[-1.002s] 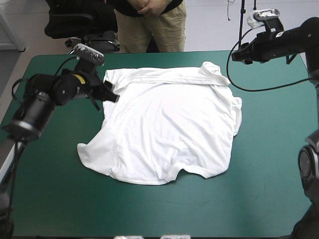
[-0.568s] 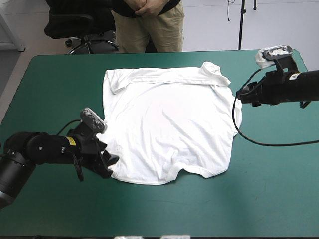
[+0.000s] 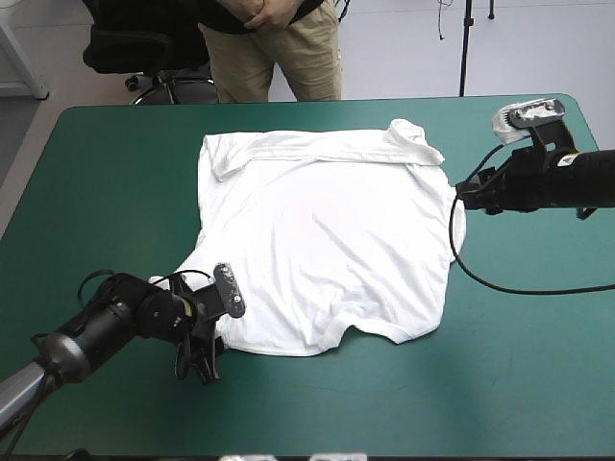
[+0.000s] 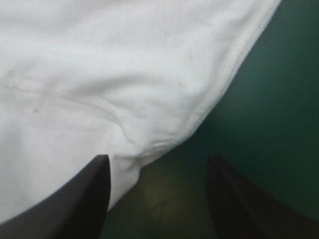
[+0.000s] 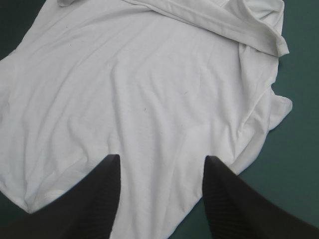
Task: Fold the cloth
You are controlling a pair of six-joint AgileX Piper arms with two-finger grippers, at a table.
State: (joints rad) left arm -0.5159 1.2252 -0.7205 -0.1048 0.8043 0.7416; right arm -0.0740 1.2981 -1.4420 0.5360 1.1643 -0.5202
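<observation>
Now left claw (image 3: 206, 363) at T-shirt (image 3: 327, 221) hem

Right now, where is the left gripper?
In the high view the left gripper sits at the T-shirt's near-left corner, toward the table's near edge. Its wrist view shows it open, that corner just ahead.

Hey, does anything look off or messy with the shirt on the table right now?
The T-shirt lies mostly flat, but its far right corner is flipped over and bunched, and the right edge below it is rumpled. Nothing looks torn or spilled.
</observation>
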